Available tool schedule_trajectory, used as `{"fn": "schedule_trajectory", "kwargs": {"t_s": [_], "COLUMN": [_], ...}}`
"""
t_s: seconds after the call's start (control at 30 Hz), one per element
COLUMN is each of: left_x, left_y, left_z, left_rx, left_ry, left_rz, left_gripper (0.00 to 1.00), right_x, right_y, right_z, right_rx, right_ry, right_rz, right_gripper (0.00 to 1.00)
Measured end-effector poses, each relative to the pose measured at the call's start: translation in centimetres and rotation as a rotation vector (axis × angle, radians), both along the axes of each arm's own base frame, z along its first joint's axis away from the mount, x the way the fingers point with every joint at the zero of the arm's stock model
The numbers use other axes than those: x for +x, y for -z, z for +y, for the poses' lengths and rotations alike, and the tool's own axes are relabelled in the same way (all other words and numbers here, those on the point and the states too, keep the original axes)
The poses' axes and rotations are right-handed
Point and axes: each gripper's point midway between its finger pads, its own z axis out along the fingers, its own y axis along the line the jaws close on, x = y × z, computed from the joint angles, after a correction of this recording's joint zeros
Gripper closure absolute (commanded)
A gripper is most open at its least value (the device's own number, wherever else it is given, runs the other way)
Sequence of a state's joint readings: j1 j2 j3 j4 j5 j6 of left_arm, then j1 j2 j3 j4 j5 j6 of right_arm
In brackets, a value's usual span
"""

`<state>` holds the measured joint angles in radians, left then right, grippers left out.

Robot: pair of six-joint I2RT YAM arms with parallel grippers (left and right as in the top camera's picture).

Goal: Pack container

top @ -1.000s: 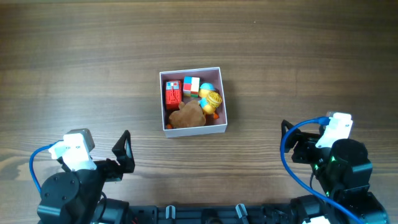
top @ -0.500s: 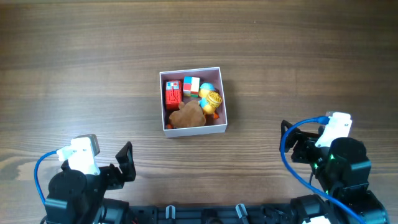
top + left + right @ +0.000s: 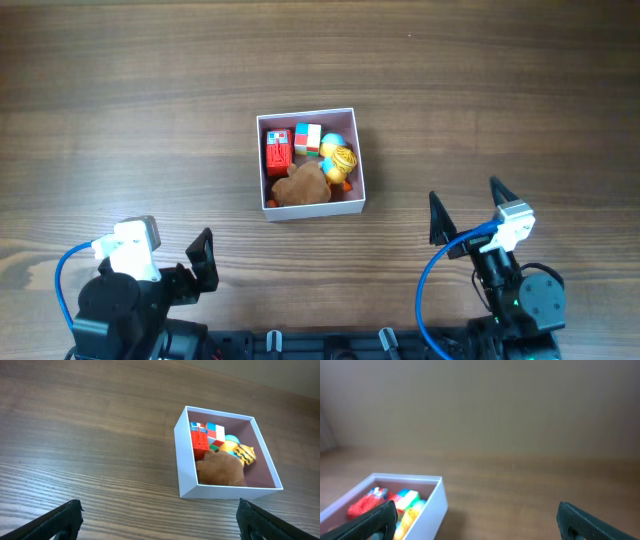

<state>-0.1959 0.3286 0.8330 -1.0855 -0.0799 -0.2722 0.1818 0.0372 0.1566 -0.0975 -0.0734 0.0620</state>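
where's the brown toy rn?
Overhead view: the brown toy lies inside the container, in the half nearest the robot, just below the red block toy and beside the yellow toy.

The container (image 3: 230, 492), a shallow white box with a dusky pink inside, sits open on the wooden counter (image 3: 90, 435), between the counter's near edge and its far edge, which runs slantwise across the upper right. A brown plush toy (image 3: 220, 469) lies against the box's near wall. A red block toy (image 3: 199, 442) stands along the left wall. Beside it, towards the far wall, is a small white block (image 3: 215, 430) with blue and red faces. A yellow striped toy (image 3: 243, 453) lies just right of the plush, with a teal piece (image 3: 231, 439) behind it. The left gripper (image 3: 161, 522) hangs short of the box, touching nothing, its two dark fingertips (image 3: 65, 519) spread wide.
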Motion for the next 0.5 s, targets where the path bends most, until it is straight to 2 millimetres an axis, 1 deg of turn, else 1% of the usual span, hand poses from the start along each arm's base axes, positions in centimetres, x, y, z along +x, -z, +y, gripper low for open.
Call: {"fn": "schedule_trajectory", "kwargs": {"t_s": [0.07,0.13,0.2,0.27,0.33,0.37,0.5], "left_x": [0.0,0.0,0.0,0.0,0.0,0.0,0.0], "left_y": [0.0,0.0,0.0,0.0,0.0,0.0,0.0], "left_z": [0.0,0.0,0.0,0.0,0.0,0.0,0.0], "left_rx": [0.000,0.000,0.000,0.000,0.000,0.000,0.000], "left_ry": [0.000,0.000,0.000,0.000,0.000,0.000,0.000], "left_rz": [0.000,0.000,0.000,0.000,0.000,0.000,0.000], "left_gripper": [0.00,0.00,0.00,0.00,0.00,0.00,0.00], "right_x": [0.2,0.3,0.6,0.9,1.1,1.1,1.1], "right_y": [-0.6,-0.7,0.2,1.7,4.2,4.7,4.6], "right_z": [-0.2,-0.3,-0.6,-0.7,-0.7,-0.7,-0.7], "right_rx": [-0.016,-0.047,-0.088,-0.111,-0.136,-0.139,-0.138], "right_ry": [0.012,0.024,0.040,0.046,0.041,0.041,0.041], "right_rz": [-0.065,-0.110,-0.107,-0.074,-0.004,0.010,0.004], "right_gripper": [0.00,0.00,0.00,0.00,0.00,0.00,0.00]}}
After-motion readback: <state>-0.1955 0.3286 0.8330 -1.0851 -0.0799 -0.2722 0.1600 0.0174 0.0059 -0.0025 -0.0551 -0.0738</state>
